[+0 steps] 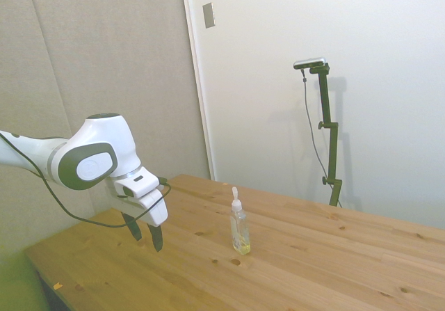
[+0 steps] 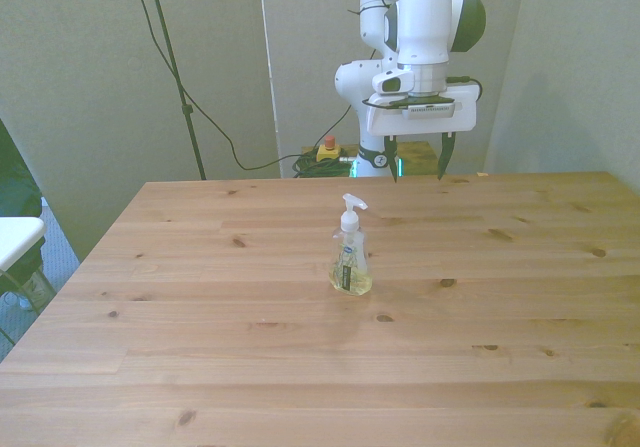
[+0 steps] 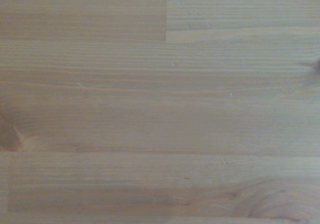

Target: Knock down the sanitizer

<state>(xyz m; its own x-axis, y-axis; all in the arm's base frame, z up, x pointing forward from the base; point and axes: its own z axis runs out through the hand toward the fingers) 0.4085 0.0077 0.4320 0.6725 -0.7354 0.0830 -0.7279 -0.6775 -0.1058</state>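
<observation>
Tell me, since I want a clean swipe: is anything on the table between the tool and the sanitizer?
Nothing visible. The open tool hangs over the table, in from the far edge, and only bare table lies between it and the upright sanitizer.

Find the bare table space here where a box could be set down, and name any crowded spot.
Bare wood lies all around the sanitizer, out to every table edge. The only busy spot is between the far edge and the sanitizer, where the open hand hangs.
</observation>
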